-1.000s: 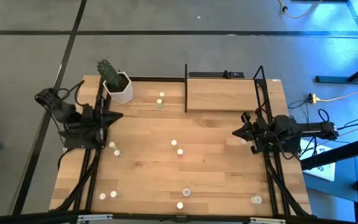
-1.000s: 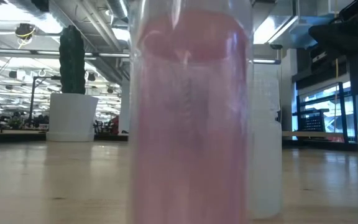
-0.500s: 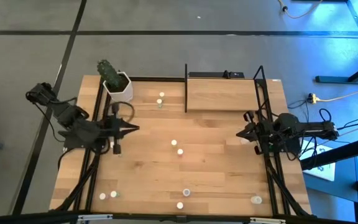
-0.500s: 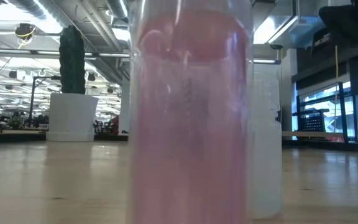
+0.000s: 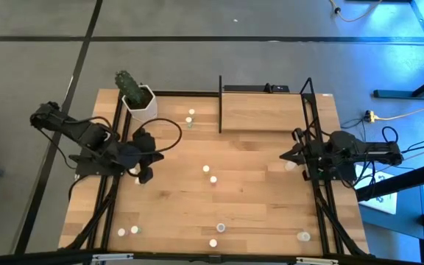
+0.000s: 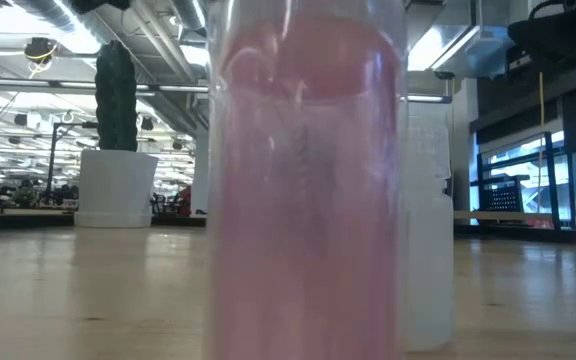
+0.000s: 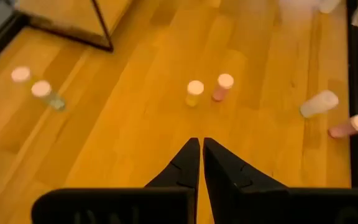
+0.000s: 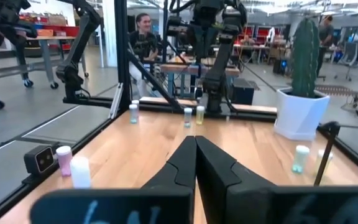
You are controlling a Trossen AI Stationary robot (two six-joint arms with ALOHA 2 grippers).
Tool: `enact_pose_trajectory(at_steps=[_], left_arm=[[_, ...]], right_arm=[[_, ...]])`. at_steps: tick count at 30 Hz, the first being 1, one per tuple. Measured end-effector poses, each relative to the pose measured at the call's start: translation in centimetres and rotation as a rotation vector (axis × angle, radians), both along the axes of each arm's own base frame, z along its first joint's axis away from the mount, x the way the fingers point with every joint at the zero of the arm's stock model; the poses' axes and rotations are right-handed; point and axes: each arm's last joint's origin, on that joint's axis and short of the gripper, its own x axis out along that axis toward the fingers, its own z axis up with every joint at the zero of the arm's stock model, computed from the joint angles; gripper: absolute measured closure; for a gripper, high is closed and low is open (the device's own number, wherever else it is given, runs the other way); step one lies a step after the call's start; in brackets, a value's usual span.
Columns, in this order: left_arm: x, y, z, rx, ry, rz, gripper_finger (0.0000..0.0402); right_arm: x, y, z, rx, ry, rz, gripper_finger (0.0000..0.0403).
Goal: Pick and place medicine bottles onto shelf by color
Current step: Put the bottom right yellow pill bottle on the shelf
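In the low view a pink bottle (image 6: 303, 190) stands so close that it fills the middle of the frame, with a whitish bottle (image 6: 430, 220) just behind it on its right. In the high view, the nearest bottles lie along the bottom edge of the tabletop (image 5: 256, 191): a pair at the lower left (image 5: 127, 231), two near the bottom centre (image 5: 220, 227), and one at the lower right (image 5: 303, 236). Further up, two bottles (image 5: 209, 174) stand close together at the centre of the frame. The left gripper (image 5: 147, 158) hangs over the left-centre of the tabletop, its fingers pressed together and holding nothing; the left wrist view shows those closed fingers (image 7: 188, 163) pointing toward a yellowish and a pink bottle (image 7: 194, 91) side by side. The right gripper (image 5: 288, 156) sits at the right edge, likewise closed and empty, with a small bottle (image 5: 291, 165) just beside its tip. Farther back, two bottles (image 5: 190, 116) stand at the upper centre-left, near the white pot with a cactus (image 5: 138, 99) in the upper left. The shelf (image 5: 263, 110) stands at the upper right of the tabletop, with no bottle on its board.
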Motion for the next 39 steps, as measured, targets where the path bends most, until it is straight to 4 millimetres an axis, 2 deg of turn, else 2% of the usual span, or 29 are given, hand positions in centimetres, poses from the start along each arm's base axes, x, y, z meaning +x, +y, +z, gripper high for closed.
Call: enact_pose_trajectory(at_steps=[11,18,27,34,39], left_arm=[[0.2,-0.2,-0.2,-0.065,0.027,-0.006,0.0388],[1.1,-0.8,-0.8,-0.176,0.054,0.032,0.0388],[4.2,-1.7,-1.8,-0.204,0.025,0.066,0.0388],[6.8,-1.2,-2.4,-0.229,-0.04,0.124,0.0388],[7.5,-1.1,-2.5,-0.24,-0.068,0.135,0.0388]], right_arm=[[0.0,0.0,0.0,-0.001,0.004,0.0,0.0391],[0.0,0.0,0.0,-0.001,0.003,0.0,0.0391],[0.0,0.0,0.0,-0.001,0.006,0.0,0.0391],[0.0,0.0,-0.1,-0.003,0.008,0.0,0.0391],[0.0,0.0,-0.1,-0.003,0.008,0.0,0.0391]])
